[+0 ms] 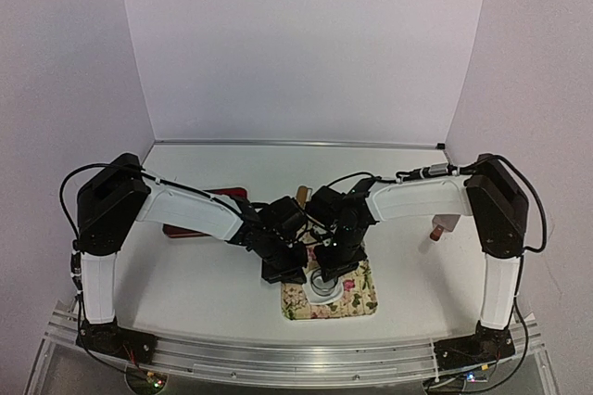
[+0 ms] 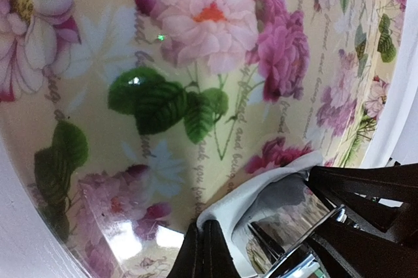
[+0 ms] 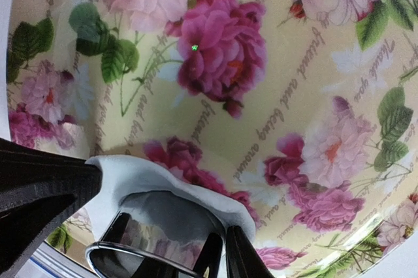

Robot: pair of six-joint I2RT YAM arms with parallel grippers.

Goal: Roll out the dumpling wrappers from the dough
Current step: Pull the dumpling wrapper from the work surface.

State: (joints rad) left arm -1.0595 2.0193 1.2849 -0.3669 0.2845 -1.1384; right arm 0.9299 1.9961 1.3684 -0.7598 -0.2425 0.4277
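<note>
- Arms: L gripper (image 2: 202, 255) and R gripper (image 3: 226, 255) both crowd the ring cutter (image 3: 140, 232), L on its left side and R on its right, almost touching above it. A sideways pull by either could knock the other, since there's no spare room.
- Mat (image 2: 196, 62): floral, lying flat under the ring cutter and prob not fixed down. If the dough sticks to it, a lift could drag or curl the mat w/ it.
- Dough (image 2: 255, 190): thin white sheet hugging the outside of the ring cutter, its edge curled up off the mat.
  - L gripper is pinched fully shut on that raised edge, by the look of it.
  - It's soft & thin, so a fast pull prob tears it at the pinch and leaves scraps round the ring.
  - It could also just slip out, as the bite is tiny.
- Ring cutter: upright on the mat. R gripper is closed tight on its rim, apparently clamping the wall to hold it down. If that hold is weak, peeling the dough could tilt or slide the ring and smear the cut.
- Wrapper: not visible. If one is cut, it'd be inside the ring cutter, and any ring shift would mean a ragged edge.
</note>
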